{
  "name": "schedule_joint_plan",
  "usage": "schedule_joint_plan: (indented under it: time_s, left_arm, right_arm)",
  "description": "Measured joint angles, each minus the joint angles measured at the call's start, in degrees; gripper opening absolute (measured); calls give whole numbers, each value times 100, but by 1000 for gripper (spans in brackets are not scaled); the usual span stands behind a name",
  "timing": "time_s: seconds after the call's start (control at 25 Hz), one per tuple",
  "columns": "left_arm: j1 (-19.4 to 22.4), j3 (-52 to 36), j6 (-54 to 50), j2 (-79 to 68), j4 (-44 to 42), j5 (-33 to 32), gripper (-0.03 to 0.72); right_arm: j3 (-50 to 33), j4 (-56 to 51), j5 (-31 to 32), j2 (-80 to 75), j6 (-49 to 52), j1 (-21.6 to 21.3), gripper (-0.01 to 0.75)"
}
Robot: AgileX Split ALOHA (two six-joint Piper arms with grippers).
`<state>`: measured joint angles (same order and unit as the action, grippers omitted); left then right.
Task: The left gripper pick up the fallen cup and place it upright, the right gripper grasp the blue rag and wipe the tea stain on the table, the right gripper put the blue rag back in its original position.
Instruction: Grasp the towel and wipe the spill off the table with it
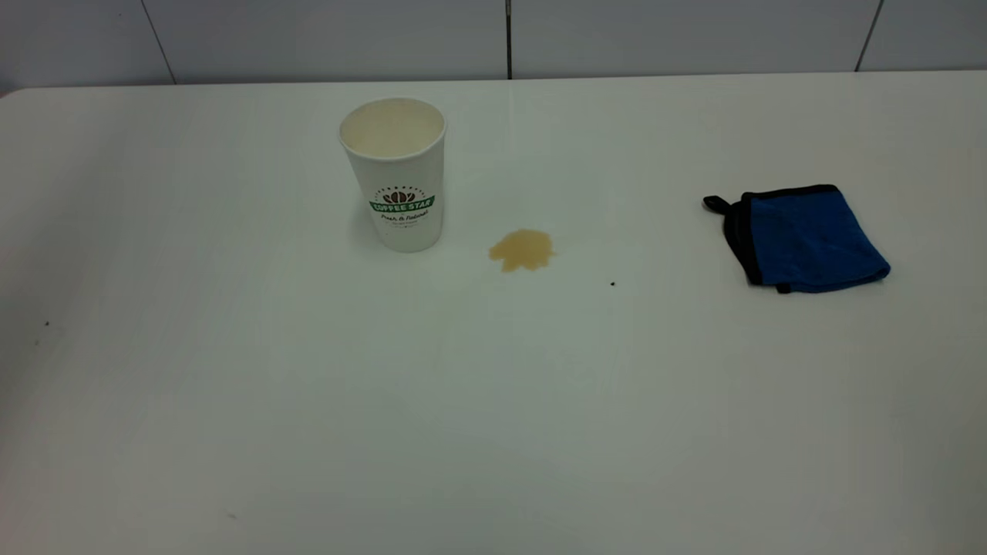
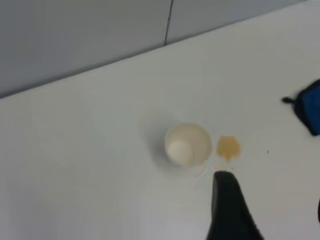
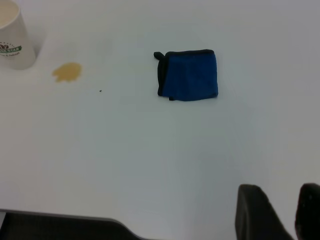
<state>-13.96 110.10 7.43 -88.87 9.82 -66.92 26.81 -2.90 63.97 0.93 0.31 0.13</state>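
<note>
Tall white paper cup upright already. Brown tea blotch close beside it; could get knocked while wiping. Right claw a little open, empty; left claw hard to tell.

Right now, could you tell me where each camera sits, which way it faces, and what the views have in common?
Exterior: in front of the table, angled down toward the far wall; cup upright, stain, rag; no arm visible.
Left wrist: high above the cup, looking down into it; one dark finger of the left gripper shows.
Right wrist: above the table, looking down at the rag; the right gripper fingers stand apart.
Shared: cup, stain and rag appear in all three.
</note>
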Motion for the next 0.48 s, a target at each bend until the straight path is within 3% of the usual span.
schedule_joint_plan:
  time_s: [0.48]
  left_arm:
    - [0, -5425, -5, 2692, -456, 0, 458]
  right_arm:
    - [0, 0, 0, 0, 0, 0, 238]
